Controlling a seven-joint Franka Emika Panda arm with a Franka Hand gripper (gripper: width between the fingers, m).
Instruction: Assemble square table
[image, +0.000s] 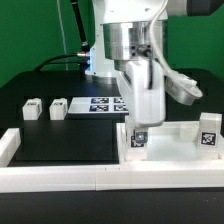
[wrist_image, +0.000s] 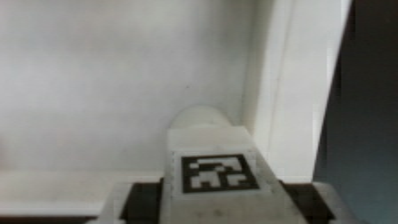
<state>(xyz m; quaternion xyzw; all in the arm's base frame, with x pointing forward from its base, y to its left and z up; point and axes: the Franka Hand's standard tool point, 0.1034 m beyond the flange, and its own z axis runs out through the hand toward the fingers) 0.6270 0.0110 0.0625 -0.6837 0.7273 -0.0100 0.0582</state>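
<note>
The arm (image: 128, 45) is reaching straight down over the square tabletop (image: 175, 142), which is lying on the black table (image: 60, 140) at the exterior view's right. The gripper (image: 141, 125) is pointing downward, its fingers clasping a tagged leg (image: 138, 140) that is standing upright at the slab's left corner. The gripper body is covering the leg's top there. In the wrist view the fingers are being cut off, and the leg's (wrist_image: 214, 165) lower end is hiding, so any socket contact is unclear.

Bright even light bleaches the slab (wrist_image: 125, 80) (both views soft), and the leg (wrist_image: 214, 140) up close blurs
</note>
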